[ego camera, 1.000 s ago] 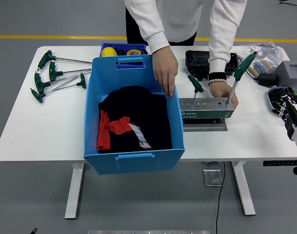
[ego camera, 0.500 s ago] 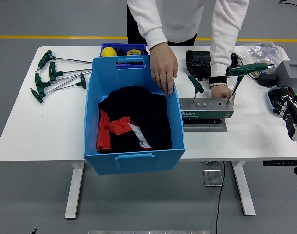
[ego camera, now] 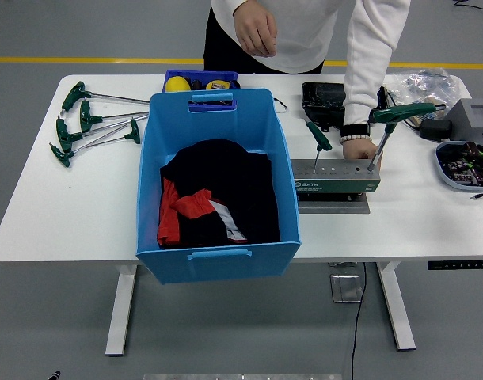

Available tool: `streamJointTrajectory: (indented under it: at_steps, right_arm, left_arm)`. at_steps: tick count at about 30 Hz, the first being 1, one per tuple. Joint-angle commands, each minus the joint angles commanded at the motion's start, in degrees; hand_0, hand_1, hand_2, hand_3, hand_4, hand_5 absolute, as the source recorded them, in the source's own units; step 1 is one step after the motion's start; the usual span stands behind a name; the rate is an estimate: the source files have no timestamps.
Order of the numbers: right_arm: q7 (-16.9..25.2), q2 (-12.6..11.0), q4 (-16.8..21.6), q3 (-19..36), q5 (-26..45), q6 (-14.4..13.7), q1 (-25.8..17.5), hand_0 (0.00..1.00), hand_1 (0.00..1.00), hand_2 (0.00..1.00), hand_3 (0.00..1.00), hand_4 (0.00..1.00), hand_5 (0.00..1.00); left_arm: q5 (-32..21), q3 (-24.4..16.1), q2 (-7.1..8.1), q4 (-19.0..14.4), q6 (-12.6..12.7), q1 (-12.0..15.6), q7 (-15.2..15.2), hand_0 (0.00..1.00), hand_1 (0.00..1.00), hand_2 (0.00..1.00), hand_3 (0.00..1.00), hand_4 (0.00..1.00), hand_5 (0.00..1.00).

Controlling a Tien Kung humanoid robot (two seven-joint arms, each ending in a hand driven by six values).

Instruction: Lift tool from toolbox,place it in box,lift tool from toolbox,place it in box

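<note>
Two green-handled tools (ego camera: pixel 317 136) stand upright in the metal tool holder (ego camera: pixel 335 176) on the tabletop (ego camera: pixel 59 206), just right of the blue box (ego camera: pixel 218 186). A person's hand (ego camera: pixel 359 147) rests behind the holder; my right hand shows at the right edge of the view, but its state cannot be told.

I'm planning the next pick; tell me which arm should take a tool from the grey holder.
Probably right: the grey holder with its two green-handled tools stands right of the blue box, which bars the left arm's way. My right hand shows at the right edge of the view; a person's hand rests at the holder.
</note>
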Motion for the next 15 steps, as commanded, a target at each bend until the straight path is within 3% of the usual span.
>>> streamJointTrajectory:
  at_steps: [4,5,6,11,12,15]
  right_arm:
    - [1.39,-1.82,1.59,1.82,-7.68,-1.83,0.14,0.906,0.895,0.936,0.964,0.998,0.783]
    - [1.9,-2.75,2.56,2.01,-9.92,-2.31,0.32,0.906,0.895,0.936,0.964,0.998,0.783]
    - [2.21,-3.45,3.31,2.01,-12.15,-2.59,0.49,0.936,0.928,0.956,0.992,0.998,0.712]
    - [3.8,-7.81,7.5,0.65,-23.91,-4.64,2.15,0.936,0.928,0.956,0.992,0.998,0.712]
    - [4.0,-8.91,8.43,-0.24,-26.43,-5.24,2.81,0.995,0.958,0.986,0.998,0.998,0.556]
    - [4.4,-11.78,10.18,-3.45,-33.51,-6.53,4.79,0.995,0.958,0.986,0.998,0.998,0.556]
  left_arm:
    - [-0.36,0.24,0.0,-0.03,-0.03,-0.09,-0.11,0.812,0.9,0.921,0.822,0.77,0.673]
    - [-0.48,0.33,0.01,-0.03,-0.03,-0.1,-0.14,0.812,0.9,0.921,0.822,0.77,0.673]
    - [-0.55,0.37,0.01,-0.02,-0.03,-0.11,-0.16,0.812,0.899,0.919,0.823,0.768,0.672]
    - [-0.55,0.38,0.11,-0.02,-0.05,-0.14,-0.14,0.812,0.899,0.919,0.823,0.768,0.672]
    - [-0.53,0.37,0.14,-0.02,-0.05,-0.13,-0.14,0.811,0.897,0.918,0.821,0.768,0.673]
    - [-0.56,0.43,0.21,-0.04,-0.03,-0.13,-0.14,0.811,0.897,0.918,0.821,0.768,0.673]
